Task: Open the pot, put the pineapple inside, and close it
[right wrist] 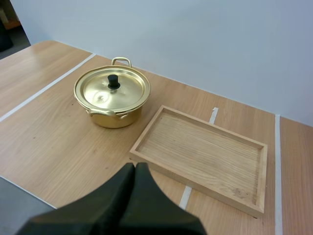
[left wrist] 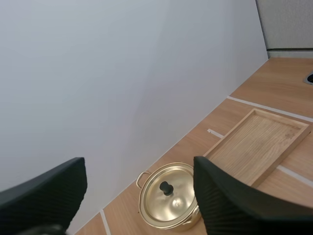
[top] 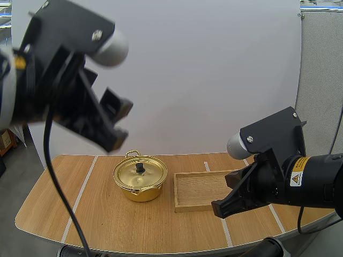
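Note:
A gold pot (top: 140,179) stands on the wooden table with its lid on, a black knob (top: 140,167) at the lid's middle. My left gripper (top: 122,126) hangs high above and to the left of the pot. In the left wrist view its fingers (left wrist: 222,200) stand wide apart, open, with the pot (left wrist: 168,196) far below between them. My right gripper (top: 218,208) hovers well above the table, to the right of the tray. In the right wrist view it is one dark wedge (right wrist: 135,171), shut on nothing, with the pot (right wrist: 111,93) beyond it.
A shallow wooden tray (top: 188,201) lies just right of the pot, also seen from both wrists (left wrist: 259,147) (right wrist: 146,161). White tape lines (top: 80,193) cross the tabletop. The table's curved front edge (top: 161,250) is close to the arms.

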Available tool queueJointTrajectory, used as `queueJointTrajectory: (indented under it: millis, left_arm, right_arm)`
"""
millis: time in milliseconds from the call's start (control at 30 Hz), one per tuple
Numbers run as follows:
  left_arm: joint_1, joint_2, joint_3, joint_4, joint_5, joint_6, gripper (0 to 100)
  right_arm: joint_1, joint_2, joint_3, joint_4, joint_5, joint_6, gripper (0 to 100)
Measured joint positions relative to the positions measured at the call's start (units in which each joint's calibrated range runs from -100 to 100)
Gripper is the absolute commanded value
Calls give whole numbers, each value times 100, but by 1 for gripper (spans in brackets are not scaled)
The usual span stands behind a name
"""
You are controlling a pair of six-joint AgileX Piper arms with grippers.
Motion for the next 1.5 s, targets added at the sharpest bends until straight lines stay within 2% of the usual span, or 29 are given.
queueJointTrajectory:
  millis: [67,100,133,167,200,667,767,900,1000,1133,1233,1500]
  left_arm:
    - [0,-203,195,2,0,-58,44]
    - [0,-306,293,15,0,-84,28]
    - [0,-345,330,14,0,-82,19]
    - [0,-410,365,14,0,-82,5]
    - [0,-450,425,14,0,-100,0]
    - [0,-1537,1891,4,-54,-638,0]
    - [0,-1882,2350,4,-1071,-1034,0]
    - [0,-1970,2716,4,-2650,-1274,0]
    - [0,-1973,3166,-8,-4700,-1316,0]
    - [0,-1973,3825,-18,-6513,-1346,0]
    - [0,-1973,4309,-18,-7292,-1358,0]
    - [35,-1973,5533,-18,-8437,-1374,0]
  right_arm:
    - [-51,-140,0,0,0,0,0]
    - [-61,-173,0,0,0,0,0]
    - [-110,-221,0,41,0,0,0]
    - [-118,-252,0,41,0,0,0]
    - [-152,-282,0,41,0,0,0]
    - [-599,-321,0,479,0,0,0]
    - [-641,-334,98,492,-382,0,0]
    - [-641,-334,465,504,-1510,0,0]
    - [-641,-345,1073,470,-3122,-36,0]
    - [-641,-345,1857,435,-5179,-242,0]
    - [-641,-334,2437,394,-6334,-287,0]
    - [-777,-342,3617,350,-8120,-306,0]
